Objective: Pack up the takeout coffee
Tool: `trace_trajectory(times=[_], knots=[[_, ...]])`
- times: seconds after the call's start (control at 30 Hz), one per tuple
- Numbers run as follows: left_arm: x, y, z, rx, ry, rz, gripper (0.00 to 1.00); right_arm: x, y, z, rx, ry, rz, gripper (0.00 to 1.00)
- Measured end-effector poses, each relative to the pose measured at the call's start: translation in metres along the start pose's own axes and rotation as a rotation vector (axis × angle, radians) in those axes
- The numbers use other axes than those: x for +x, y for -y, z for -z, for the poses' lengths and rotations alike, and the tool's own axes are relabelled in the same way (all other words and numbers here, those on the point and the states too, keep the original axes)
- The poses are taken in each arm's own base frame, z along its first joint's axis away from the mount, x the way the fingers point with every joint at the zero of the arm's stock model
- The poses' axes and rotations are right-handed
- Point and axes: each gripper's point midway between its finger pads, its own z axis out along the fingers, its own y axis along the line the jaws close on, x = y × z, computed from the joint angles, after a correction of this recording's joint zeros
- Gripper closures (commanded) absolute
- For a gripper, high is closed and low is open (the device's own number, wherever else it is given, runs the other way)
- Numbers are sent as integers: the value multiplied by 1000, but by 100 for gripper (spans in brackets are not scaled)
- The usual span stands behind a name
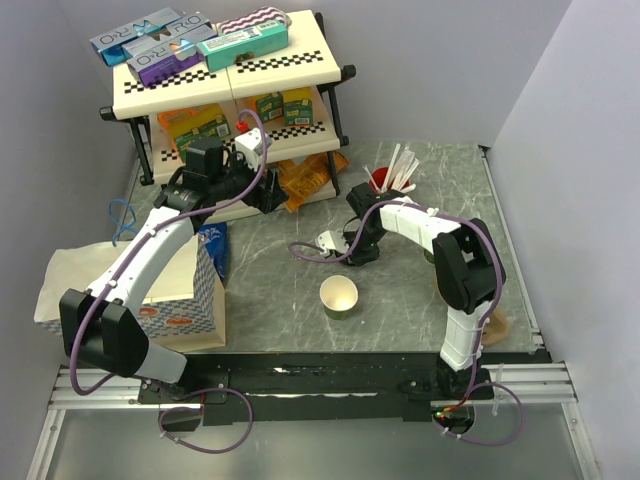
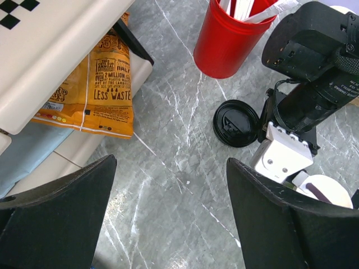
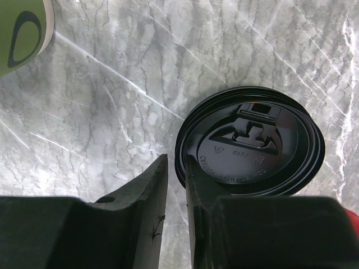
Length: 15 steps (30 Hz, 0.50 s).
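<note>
The left hand [image 2: 171, 162] hangs wide open and empty. The right hand [image 3: 176, 159] narrowly straddles the black lid [image 3: 252, 145] at its rim; whether it grips cannot be told.

Two white-shelled arms [image 1: 150, 250] with black joints, looping purple cables [image 1: 262, 150] and broad matte-black fingers [image 2: 61, 218]

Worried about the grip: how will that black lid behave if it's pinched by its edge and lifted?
The black lid looks like thin moulded plastic, so it is probably very light, and its rim may flex under a pinch. Its glossy surface suggests it could slip. Lying flat on the table, it would likely slide, not roll, if nudged.
</note>
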Motion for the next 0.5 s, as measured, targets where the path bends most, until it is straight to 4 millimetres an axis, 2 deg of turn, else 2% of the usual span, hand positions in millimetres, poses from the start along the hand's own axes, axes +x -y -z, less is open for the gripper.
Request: trace_trajectory(times=[0.5], knots=[[1, 0, -1, 0, -2, 1, 14, -4, 8, 4, 13, 3, -4, 83]])
